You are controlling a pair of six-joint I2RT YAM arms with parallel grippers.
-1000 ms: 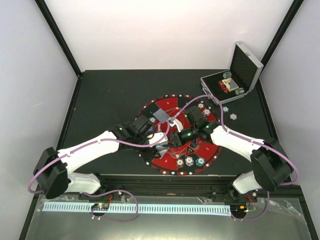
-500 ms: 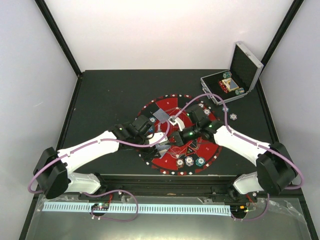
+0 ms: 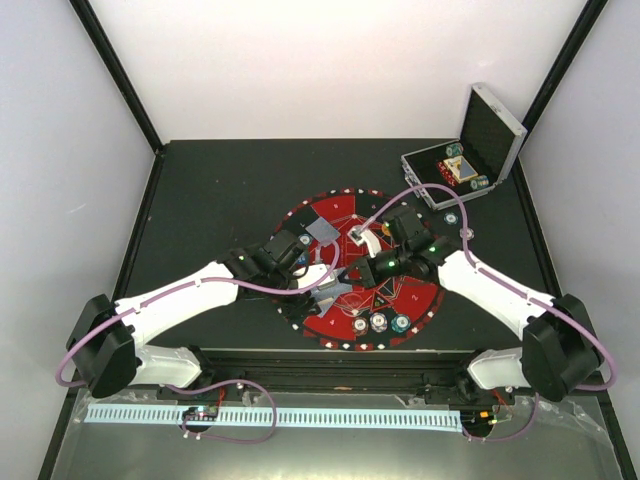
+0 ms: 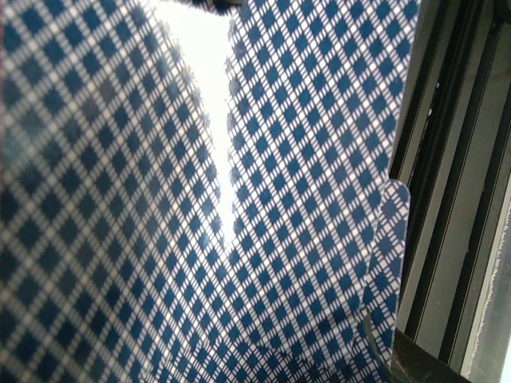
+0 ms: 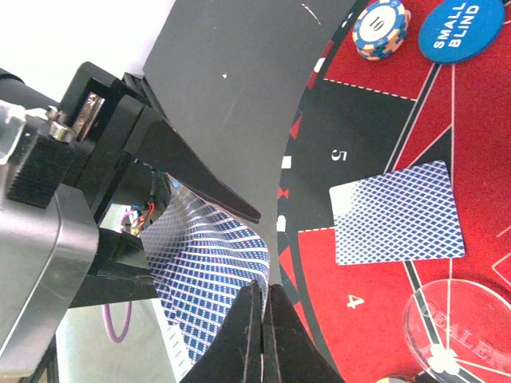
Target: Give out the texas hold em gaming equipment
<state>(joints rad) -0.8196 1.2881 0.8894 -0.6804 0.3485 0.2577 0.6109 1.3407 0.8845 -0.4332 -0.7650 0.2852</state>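
Blue-backed top card (image 5: 211,255) bows, pinched tight by your right gripper (image 5: 262,294), while the left gripper (image 3: 305,248) clamps the deck (image 4: 303,199); peel slowly so only one comes free.

The rectangular playing cards with blue-and-white diamond backs (image 5: 397,214) look like smooth, slightly glossy paper, the round red-and-black mat (image 5: 479,136) looks matt, and the round blue marker disc (image 5: 463,28) is smooth plastic.
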